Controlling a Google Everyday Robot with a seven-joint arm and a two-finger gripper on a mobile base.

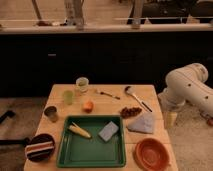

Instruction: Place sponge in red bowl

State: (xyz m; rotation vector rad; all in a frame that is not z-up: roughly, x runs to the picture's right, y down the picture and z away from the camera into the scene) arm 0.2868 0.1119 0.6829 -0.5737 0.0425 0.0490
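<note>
While the sponge lay in the tray, the red bowl sat at its four o'clock; the gripper hung seemingly at three o'clock, its state impossible to tell.

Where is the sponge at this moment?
The sponge lies in the green tray, right of the yellow object, up-left of the red bowl; the gripper hangs by the right edge of the table.

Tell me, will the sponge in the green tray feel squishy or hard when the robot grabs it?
Probably squishy and light: the sponge is a thin flat block lying in the green tray. Being flat, it shouldn't roll. The gripper hangs at the right edge of the table, away from it.
</note>
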